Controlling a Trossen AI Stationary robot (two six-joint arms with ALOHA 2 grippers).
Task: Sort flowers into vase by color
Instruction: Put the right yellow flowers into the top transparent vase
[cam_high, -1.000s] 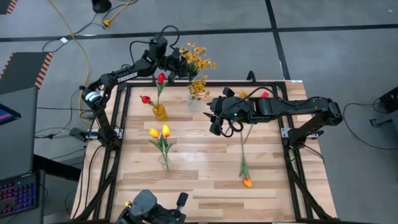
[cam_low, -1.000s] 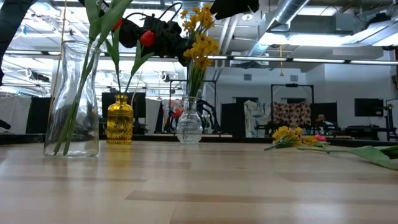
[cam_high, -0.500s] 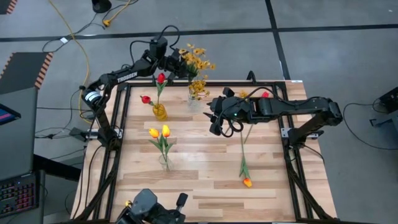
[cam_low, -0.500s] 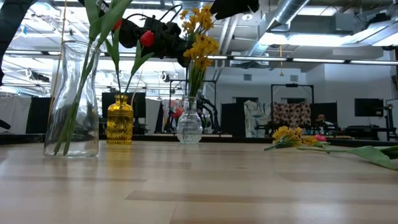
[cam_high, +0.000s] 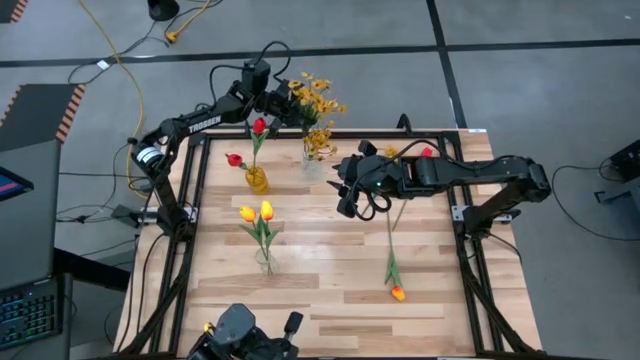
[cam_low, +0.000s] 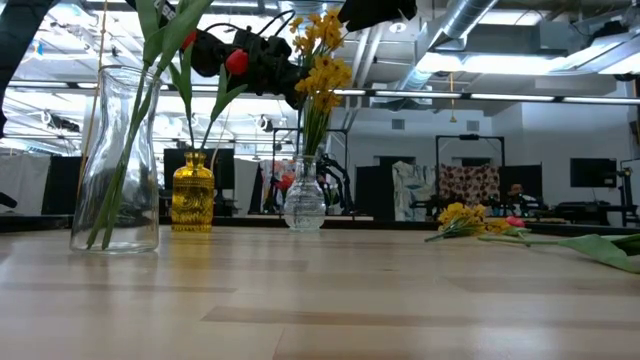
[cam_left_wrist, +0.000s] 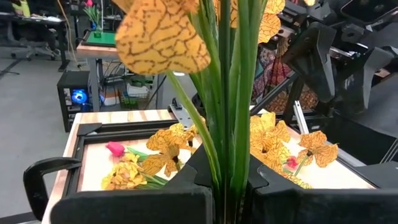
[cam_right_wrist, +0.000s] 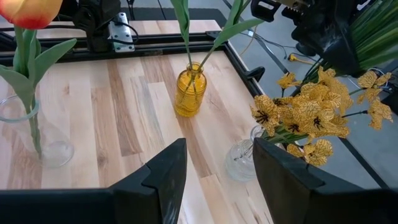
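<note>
Flowers (cam_high: 393, 255) lying on wooden table (cam_high: 330, 290); grey floor (cam_high: 540, 90) around.

My left end effector (cam_high: 288, 103) has kept its mustard-yellow spray (cam_high: 316, 95) still near the bench's far edge. I see nothing shifted.

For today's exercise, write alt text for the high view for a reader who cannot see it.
The left gripper, shut on a mustard-yellow spray, hangs above the small clear vase. The right gripper, open, waits mid-table; an orange tulip lies nearby.
</note>
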